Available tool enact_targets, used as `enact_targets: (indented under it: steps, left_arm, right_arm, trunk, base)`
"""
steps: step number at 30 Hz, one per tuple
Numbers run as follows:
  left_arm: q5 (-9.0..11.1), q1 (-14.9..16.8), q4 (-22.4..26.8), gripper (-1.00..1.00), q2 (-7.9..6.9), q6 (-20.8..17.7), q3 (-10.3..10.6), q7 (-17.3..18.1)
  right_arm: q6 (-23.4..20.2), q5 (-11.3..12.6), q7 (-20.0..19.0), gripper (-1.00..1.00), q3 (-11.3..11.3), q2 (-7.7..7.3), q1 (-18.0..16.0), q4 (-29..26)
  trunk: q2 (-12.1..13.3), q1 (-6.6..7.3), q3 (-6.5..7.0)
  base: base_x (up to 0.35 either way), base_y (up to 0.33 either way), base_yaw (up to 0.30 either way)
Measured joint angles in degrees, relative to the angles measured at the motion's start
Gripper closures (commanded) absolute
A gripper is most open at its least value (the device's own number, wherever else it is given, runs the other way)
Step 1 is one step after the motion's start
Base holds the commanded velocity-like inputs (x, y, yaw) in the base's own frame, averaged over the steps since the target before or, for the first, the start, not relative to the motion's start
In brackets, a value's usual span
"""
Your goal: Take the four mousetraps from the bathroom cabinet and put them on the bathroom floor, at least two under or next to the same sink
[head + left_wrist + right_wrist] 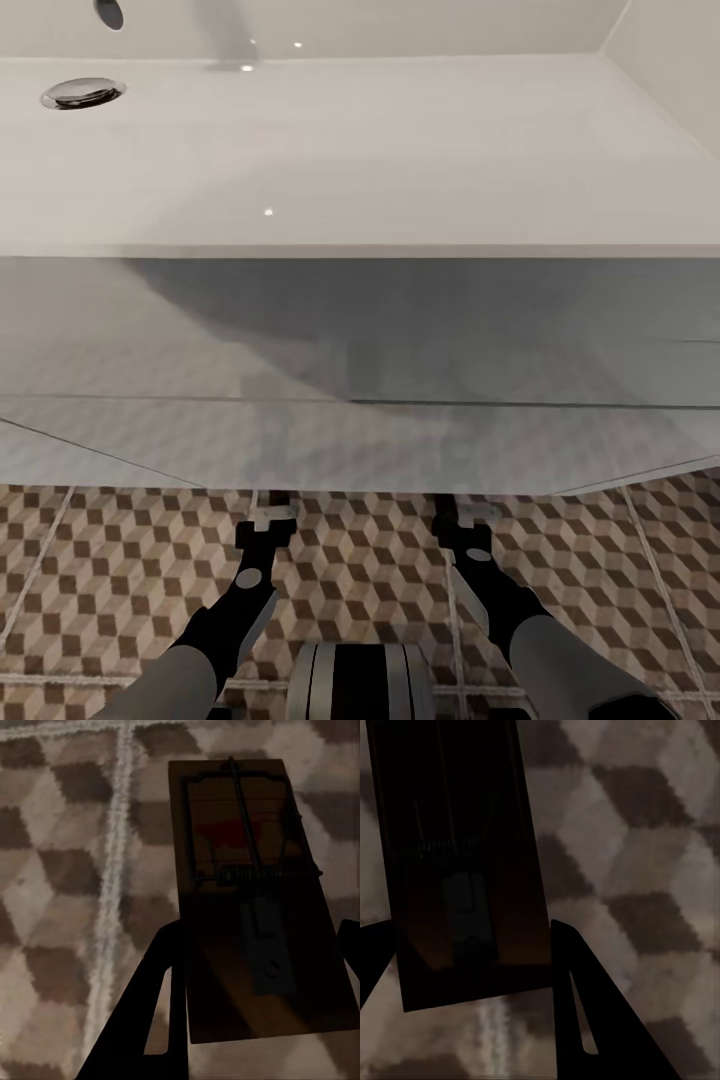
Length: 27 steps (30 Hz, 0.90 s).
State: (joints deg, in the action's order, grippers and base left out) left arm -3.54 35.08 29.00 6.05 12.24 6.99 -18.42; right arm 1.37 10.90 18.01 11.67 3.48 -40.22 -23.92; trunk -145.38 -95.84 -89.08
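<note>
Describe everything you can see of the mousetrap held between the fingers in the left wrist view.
The mousetrap is a flat rectangular board that looks like tan wood, in shadow. It carries a dark wire bar, a coiled spring across its middle, a red mark near its far end and a small metal plate nearer the camera. It lies lengthwise between the left hand's dark fingers, just above the cube-patterned bathroom floor.

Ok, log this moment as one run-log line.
left gripper: shut on mousetrap | right gripper: shut on second mousetrap | both low over bathroom floor, at white sink unit

Bright glossy sink with specular glints above; wrist views dim, shadowed, softly blurred.
</note>
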Motion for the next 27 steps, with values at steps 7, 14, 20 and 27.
enact_targets:
  steps: [7,14,20,27]
  left_arm:
    - [-0.8,0.0,0.0,1.00,0.47,0.0,-0.1,-0.2]
    - [-0.7,0.0,0.0,1.00,0.64,0.2,-0.2,-0.4]
    - [-0.7,0.0,0.0,1.00,0.65,0.4,-0.3,-0.4]
    - [-0.8,0.0,0.1,1.00,0.62,0.5,-0.4,-0.4]
  right_arm:
    - [0.0,0.0,0.0,1.00,-0.1,-0.16,0.0,0.0]
    - [0.0,0.0,0.0,1.00,-0.1,-0.19,0.0,0.0]
    - [0.0,0.0,0.0,1.00,-0.1,-0.19,0.0,0.0]
    - [0.0,0.0,0.0,1.00,-0.2,-0.17,0.0,-0.1]
  trunk:
    - [0.0,0.00,0.00]
    - [0.0,0.00,0.00]
    - [0.0,-0.08,-0.66]
    - [-0.1,-0.15,-1.33]
  base:
    - [-0.006,0.000,0.000]
    - [0.000,0.000,0.000]
    - [0.000,0.000,0.000]
    - [0.000,0.000,0.000]
